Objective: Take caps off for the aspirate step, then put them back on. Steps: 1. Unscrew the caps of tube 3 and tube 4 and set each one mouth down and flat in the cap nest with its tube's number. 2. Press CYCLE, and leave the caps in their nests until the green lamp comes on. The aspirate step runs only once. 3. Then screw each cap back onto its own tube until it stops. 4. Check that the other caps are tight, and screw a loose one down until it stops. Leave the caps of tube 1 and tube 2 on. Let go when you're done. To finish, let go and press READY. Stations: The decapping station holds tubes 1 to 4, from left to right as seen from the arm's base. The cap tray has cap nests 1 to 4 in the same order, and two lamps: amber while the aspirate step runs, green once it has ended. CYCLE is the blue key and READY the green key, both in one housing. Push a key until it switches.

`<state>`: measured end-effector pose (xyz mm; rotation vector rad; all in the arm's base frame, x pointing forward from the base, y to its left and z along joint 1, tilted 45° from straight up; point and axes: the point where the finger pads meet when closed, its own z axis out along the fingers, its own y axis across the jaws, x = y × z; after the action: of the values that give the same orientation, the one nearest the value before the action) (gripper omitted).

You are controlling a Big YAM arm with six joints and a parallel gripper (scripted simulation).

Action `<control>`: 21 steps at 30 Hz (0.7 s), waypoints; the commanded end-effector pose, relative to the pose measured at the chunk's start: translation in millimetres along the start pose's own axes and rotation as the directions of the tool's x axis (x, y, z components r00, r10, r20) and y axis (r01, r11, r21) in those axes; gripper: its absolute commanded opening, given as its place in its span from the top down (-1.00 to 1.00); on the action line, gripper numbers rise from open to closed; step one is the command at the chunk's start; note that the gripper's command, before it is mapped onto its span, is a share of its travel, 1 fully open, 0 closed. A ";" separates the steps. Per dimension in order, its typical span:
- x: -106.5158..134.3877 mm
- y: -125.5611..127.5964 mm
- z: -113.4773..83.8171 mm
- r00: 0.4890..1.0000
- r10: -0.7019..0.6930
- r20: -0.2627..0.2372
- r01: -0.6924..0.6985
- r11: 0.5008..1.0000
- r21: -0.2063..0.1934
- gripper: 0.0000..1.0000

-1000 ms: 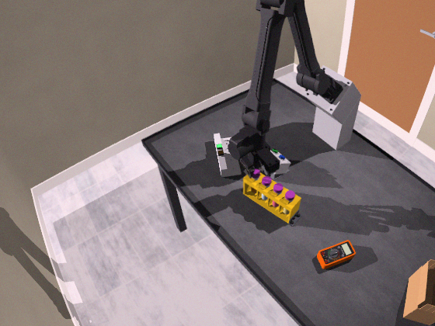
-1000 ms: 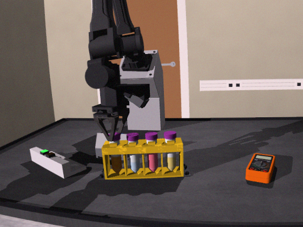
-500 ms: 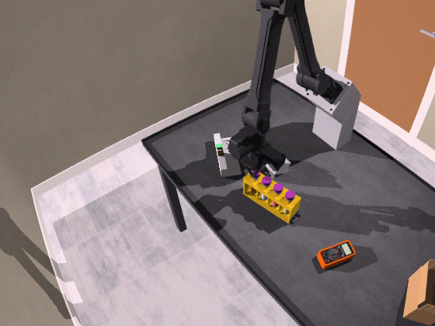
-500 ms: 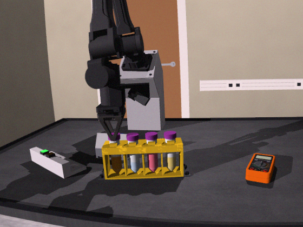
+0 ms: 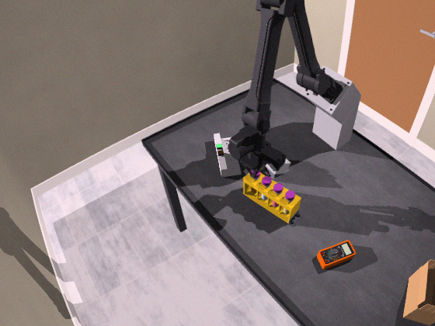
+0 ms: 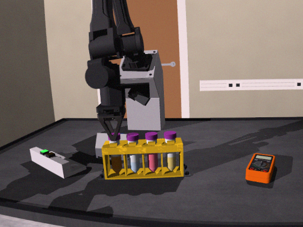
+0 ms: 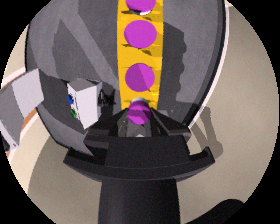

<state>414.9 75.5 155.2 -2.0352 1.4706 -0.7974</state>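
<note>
The yellow decapping station (image 5: 294, 213) (image 6: 146, 177) (image 7: 122, 55) holds four tubes, each with a purple cap on. My gripper (image 5: 254, 175) (image 6: 114, 139) (image 7: 139, 110) points down and is shut on the cap of tube 4, over the brown tube, at the left end in the exterior view. The caps of tube 3 (image 5: 266, 181) (image 6: 132, 137) (image 7: 140, 77), tube 2 (image 5: 278, 188) (image 6: 151, 135) (image 7: 140, 34) and tube 1 (image 5: 290, 195) (image 6: 170, 134) stand free beside it. The green lamp (image 5: 219, 146) (image 6: 44, 151) on the cap tray (image 5: 223, 165) (image 6: 48, 161) is lit. Its nests are mostly hidden.
The key housing (image 5: 280, 168) (image 6: 100, 147) (image 7: 88, 106) stands close behind the station, with its blue key (image 7: 70, 99) and green key (image 7: 73, 113). An orange multimeter (image 5: 335, 254) (image 6: 260, 168) lies off the station's tube 1 end. An open cardboard box (image 5: 417, 289) is at the lower right.
</note>
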 end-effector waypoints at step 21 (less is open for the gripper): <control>-1.9 0.7 0.1 0.534 0.845 0.009 -0.845 0.534 0.001 1.00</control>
<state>415.2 75.4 155.2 -1.2704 2.0322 -0.4581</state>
